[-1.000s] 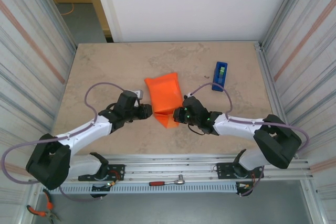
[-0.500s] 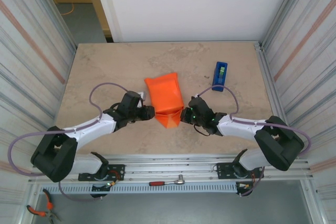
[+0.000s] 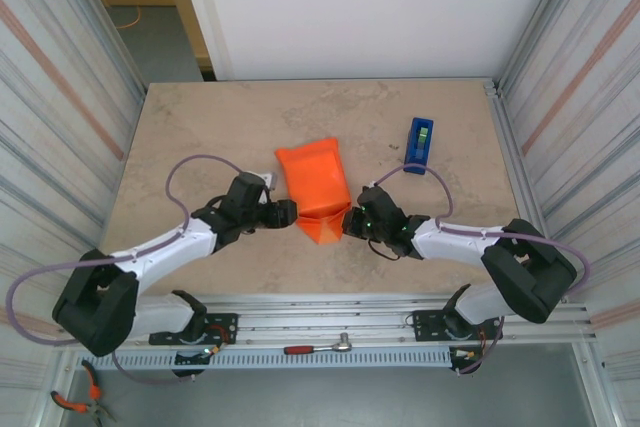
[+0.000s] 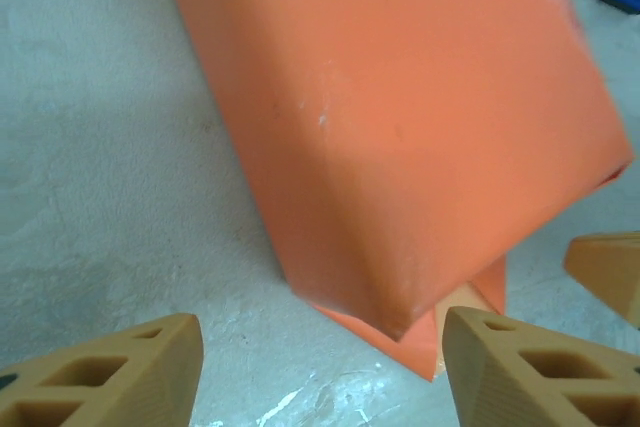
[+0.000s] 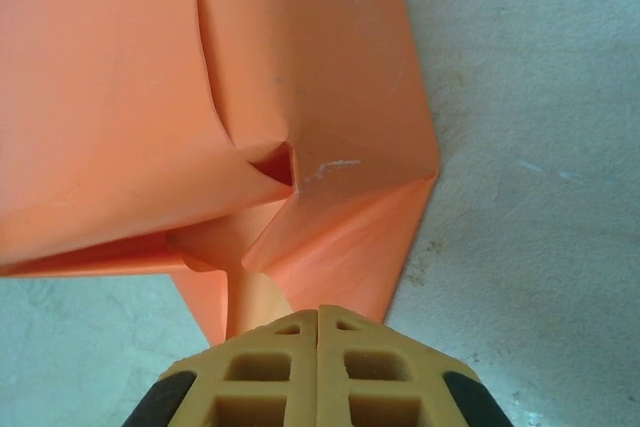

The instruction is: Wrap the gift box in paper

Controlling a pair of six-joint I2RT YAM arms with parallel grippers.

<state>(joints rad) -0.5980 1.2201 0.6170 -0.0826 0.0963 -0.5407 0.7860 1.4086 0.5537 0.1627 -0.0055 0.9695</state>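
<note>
Paper [image 3: 312, 185] folded into an orange bundle, centre of top view | left gripper [image 3: 288, 212] at its lower-left edge, I see fingers [image 4: 120, 372] spread wide either side of the lower corner | right gripper [image 5: 318, 319] bottom centre of wrist view, fingers pressed together at lower flap, pinch unclear to me

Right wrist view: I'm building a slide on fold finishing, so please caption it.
Shut right tool at the folded end flap of the orange paper, on a pale mottled table.
</note>
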